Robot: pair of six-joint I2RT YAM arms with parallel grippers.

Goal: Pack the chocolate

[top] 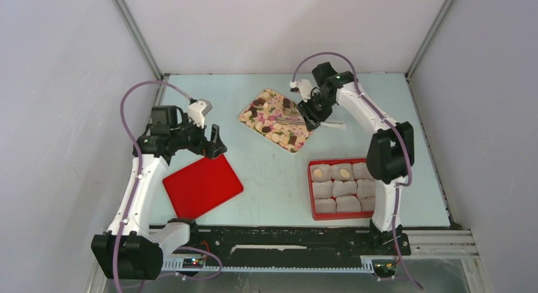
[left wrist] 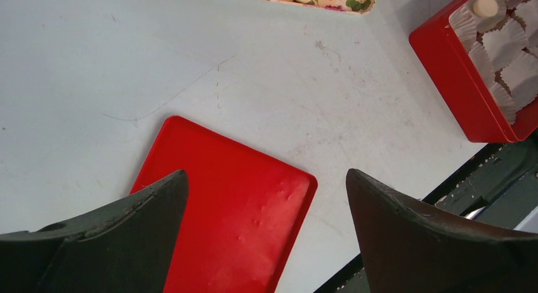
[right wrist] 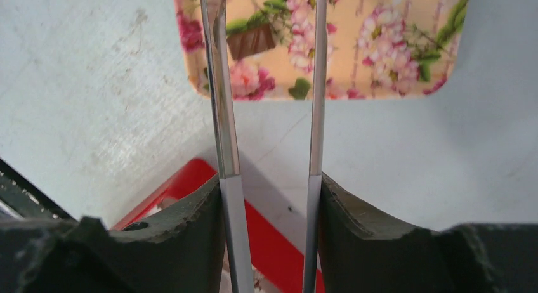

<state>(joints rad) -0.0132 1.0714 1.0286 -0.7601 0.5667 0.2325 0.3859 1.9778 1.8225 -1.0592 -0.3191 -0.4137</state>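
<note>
Table: pale blue top, with everything on it.
Arms: left arm is bent over the near-left of the table; right arm reaches to the far middle.
Red lid: lies flat and alone at near-left, well apart from the box.
Red box: near-right, filled with white paper cups. Two back cups each hold a pale piece; the rest look empty.
Floral tray: far middle, set cornerwise to the table edge.
Left gripper: jaws spread wide, nothing between them, hanging above the lid's far edge.
Right gripper: fingers pressed onto the tweezers, poised over the tray's right corner.
Tweezers: two steel blades standing apart; the tips run out of the wrist view, so any catch is unseen.
Chocolate: most lies loose on the tray, dark and pale mixed. One dark lump sits just beside the left blade.
Step in hand (judged): picking a piece off the tray for an empty cup.
Doing it well (judged): straddle one lump only, blades clear of its neighbours. Lower until the tips nearly touch the tray, then squeeze gently; a hard pinch may flick the piece away. Lift straight up before swinging to the box.
Risk (judged): the tray may slide if the tips drag on it.
</note>
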